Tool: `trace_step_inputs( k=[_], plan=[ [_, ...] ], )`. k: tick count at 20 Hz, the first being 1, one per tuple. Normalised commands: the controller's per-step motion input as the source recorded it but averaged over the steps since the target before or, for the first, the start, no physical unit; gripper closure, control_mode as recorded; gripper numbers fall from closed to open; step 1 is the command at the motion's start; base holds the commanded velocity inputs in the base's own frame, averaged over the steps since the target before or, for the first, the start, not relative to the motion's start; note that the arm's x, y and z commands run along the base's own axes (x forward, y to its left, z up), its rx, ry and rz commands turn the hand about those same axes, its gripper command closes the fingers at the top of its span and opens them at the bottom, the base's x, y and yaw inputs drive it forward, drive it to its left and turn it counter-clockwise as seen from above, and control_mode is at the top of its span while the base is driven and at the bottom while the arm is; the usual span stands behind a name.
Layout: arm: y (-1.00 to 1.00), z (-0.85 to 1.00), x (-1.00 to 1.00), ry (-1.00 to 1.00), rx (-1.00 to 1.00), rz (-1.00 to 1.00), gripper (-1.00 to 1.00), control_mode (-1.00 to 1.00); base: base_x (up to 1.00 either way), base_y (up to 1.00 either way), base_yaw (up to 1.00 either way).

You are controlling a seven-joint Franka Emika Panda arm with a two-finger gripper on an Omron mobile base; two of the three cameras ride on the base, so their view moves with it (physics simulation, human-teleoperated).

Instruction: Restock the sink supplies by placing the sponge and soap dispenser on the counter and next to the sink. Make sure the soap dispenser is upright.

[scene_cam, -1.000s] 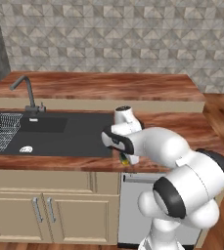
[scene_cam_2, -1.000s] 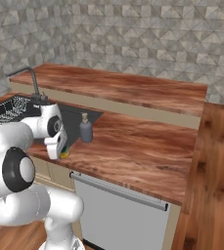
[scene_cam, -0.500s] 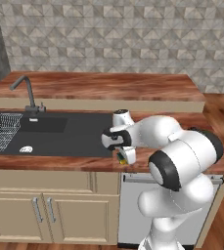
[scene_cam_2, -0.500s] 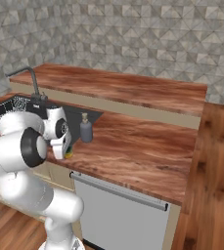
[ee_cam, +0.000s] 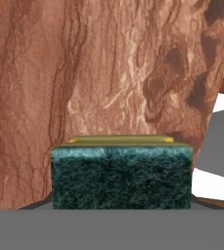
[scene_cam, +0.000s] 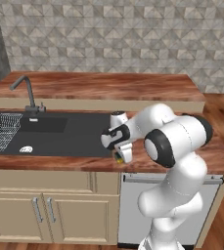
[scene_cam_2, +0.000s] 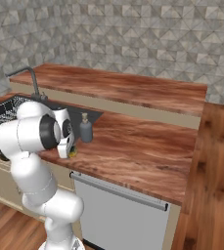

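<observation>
The jaws pinch the sponge (ee_cam: 121, 176) just above the table (scene_cam_2: 133, 141) near its front edge; the soap dispenser (scene_cam_2: 86, 129) stands upright beside the sink (scene_cam: 59, 134).

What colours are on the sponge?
The sponge has a dark green scouring face over a yellow base, clearest in the hand view.

Mostly hidden behind the white two-finger gripper (scene_cam: 119, 155) — green-topped yellow sponge (ee_cam: 121, 177); fingertips themselves covered by it. Cut off at left — wire rack (scene_cam: 1, 133).
</observation>
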Motion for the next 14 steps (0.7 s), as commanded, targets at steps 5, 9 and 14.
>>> trace_step_inputs(
  k=[5, 9, 14],
  plan=[
    [0.00, -0.20, 0.30, 0.00, 0.00, 0.00, 1.00, -1.00, 0.00, 0.00, 0.00],
    [0.00, -0.24, 0.19, 0.00, 0.00, 0.00, 1.00, -1.00, 0.00, 0.00, 0.00],
    [0.00, -0.26, 0.30, 0.00, 0.00, 0.00, 1.00, -1.00, 0.00, 0.00, 0.00]
  ],
)
